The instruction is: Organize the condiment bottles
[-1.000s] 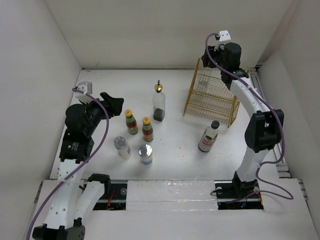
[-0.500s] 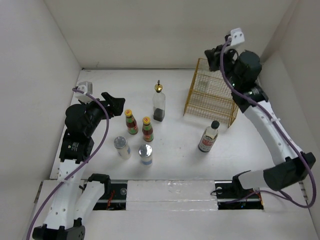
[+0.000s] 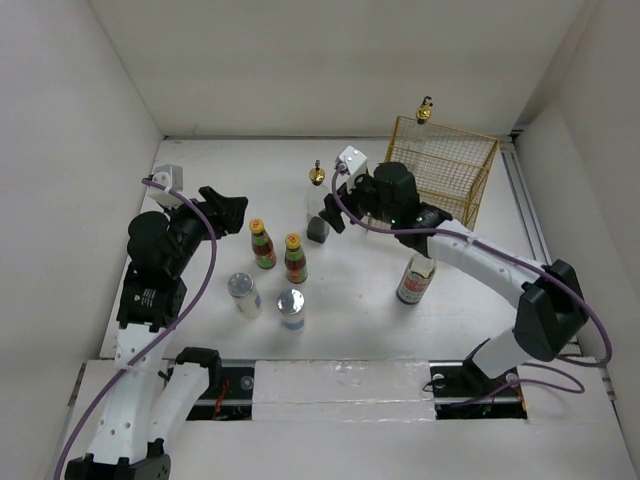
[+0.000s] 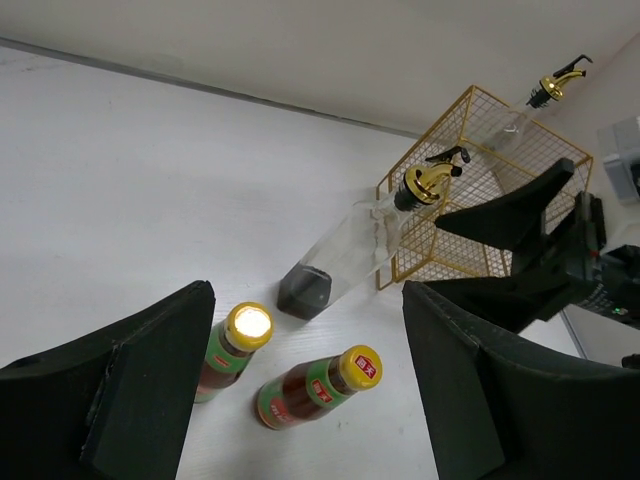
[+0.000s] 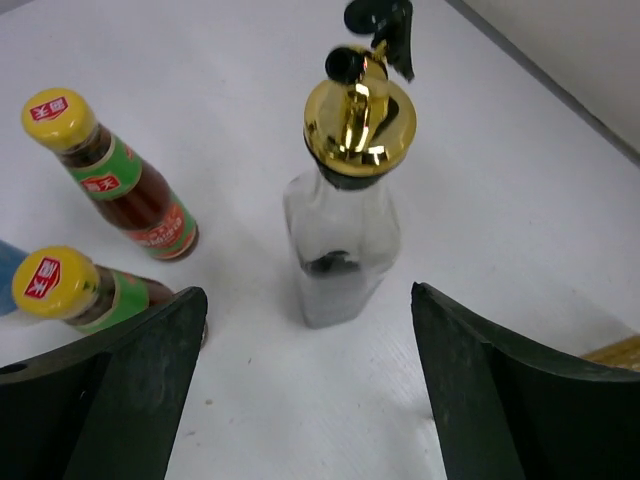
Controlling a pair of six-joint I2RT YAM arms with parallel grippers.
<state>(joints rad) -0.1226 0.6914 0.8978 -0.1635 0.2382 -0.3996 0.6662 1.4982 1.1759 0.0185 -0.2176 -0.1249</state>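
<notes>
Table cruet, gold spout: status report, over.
Right hand open, facing cruet, no contact. Left hand open, above red-sauce bottles. Cruet upright, nothing in the way.

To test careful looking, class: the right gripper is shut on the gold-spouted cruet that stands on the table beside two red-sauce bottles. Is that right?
Not quite. The right gripper is open, not shut. The right wrist view shows its fingers spread wide, neither touching the gold-spouted cruet. The cruet does stand on the table beside the two red-sauce bottles.
</notes>
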